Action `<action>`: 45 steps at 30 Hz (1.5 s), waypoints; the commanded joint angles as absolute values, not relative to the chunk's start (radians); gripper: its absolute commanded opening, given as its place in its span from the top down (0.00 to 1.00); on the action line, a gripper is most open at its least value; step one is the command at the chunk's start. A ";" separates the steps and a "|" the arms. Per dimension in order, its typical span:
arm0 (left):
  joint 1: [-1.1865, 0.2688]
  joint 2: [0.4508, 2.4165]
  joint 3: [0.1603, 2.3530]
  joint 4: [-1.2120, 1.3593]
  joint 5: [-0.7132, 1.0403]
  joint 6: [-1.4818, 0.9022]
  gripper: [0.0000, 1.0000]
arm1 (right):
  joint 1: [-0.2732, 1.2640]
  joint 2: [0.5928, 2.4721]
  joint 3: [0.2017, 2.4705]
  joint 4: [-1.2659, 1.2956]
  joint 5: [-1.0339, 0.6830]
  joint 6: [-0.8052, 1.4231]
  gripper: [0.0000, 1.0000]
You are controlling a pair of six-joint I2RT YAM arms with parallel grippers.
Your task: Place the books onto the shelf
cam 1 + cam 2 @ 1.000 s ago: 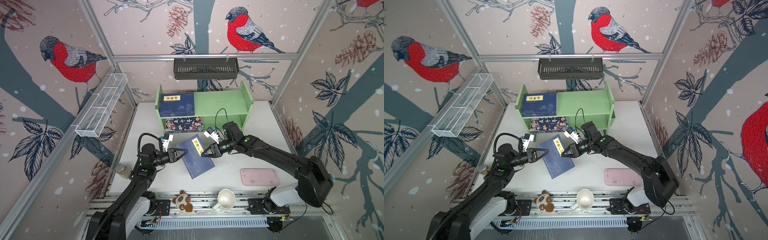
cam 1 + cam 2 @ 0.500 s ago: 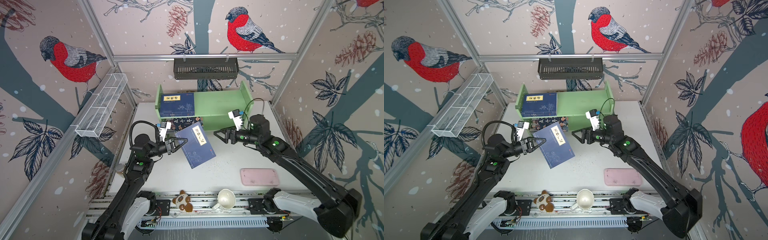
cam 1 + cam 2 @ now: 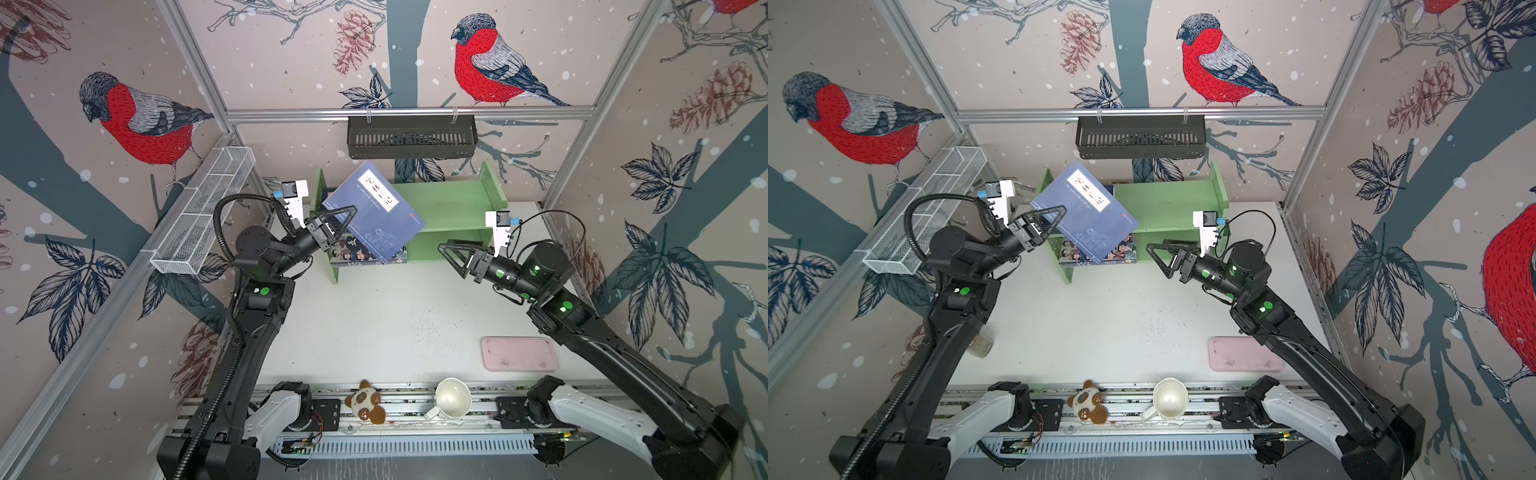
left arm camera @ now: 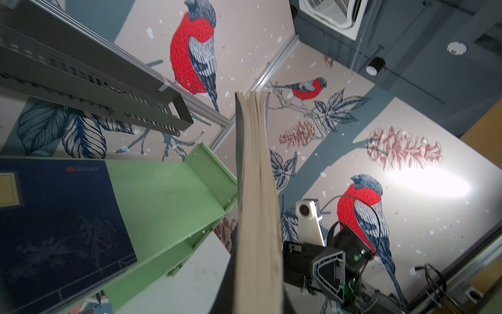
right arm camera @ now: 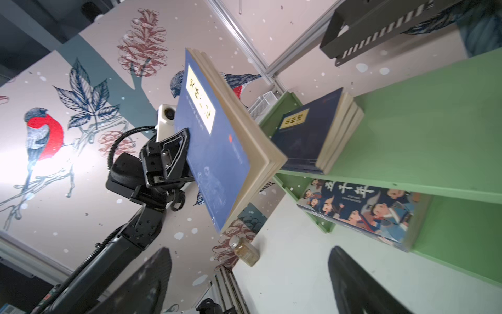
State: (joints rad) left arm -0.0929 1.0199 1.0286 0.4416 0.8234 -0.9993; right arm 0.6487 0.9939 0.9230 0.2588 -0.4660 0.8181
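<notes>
- Near edge: plush panda [image 3: 365, 407] and white cup [image 3: 453, 400] on the rail.
- Pink tray [image 3: 519, 353]: flat on the table [image 3: 374, 324], near right.
- Right gripper [image 3: 449, 257]: jaws spread wide and empty, right of centre, just in front of the shelf.
- Left gripper [image 3: 351, 212]: jaws pinching a navy book [image 3: 374, 208] by its edge. The book is tilted in the air over the shelf's left end.
- Shelf [image 3: 453, 203]: green, far centre. Cartoon book [image 3: 353, 254] lies on the lower tier, left. Stack of navy books [image 5: 307, 133] lies on the top tier, left.
- Far wall: black basket [image 3: 411, 137].
</notes>
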 commanded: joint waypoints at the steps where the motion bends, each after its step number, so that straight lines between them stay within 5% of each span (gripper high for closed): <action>1: -0.084 1.019 1.032 0.580 0.724 -1.128 1.00 | 0.694 1.067 0.947 0.436 -0.444 0.884 0.09; 17: -0.066 0.994 0.937 0.642 0.682 -1.207 1.00 | 0.804 1.447 1.135 0.741 -0.507 0.958 0.17; 23: -0.068 0.989 0.926 0.644 0.686 -1.227 1.00 | 0.799 1.517 1.198 0.749 -0.525 0.954 0.41; 27: -0.070 0.982 0.906 0.640 0.690 -1.230 1.00 | 0.779 1.553 1.237 0.740 -0.552 0.961 0.79; 30: -0.069 0.971 0.888 0.620 0.700 -1.203 1.00 | 0.750 1.559 1.246 0.743 -0.585 0.971 0.97; 35: -0.063 0.945 0.864 0.553 0.775 -1.092 0.45 | 0.662 1.536 1.297 0.605 -0.727 0.914 0.98; 45: -0.058 0.932 0.903 0.330 1.026 -0.868 0.30 | 0.506 1.477 1.393 0.196 -1.089 0.692 0.98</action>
State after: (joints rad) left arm -0.0608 0.9318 0.8825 0.4019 0.9215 -0.9638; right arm 0.5159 1.5051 1.3819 0.2993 -0.9512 0.7979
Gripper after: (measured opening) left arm 0.702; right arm 0.118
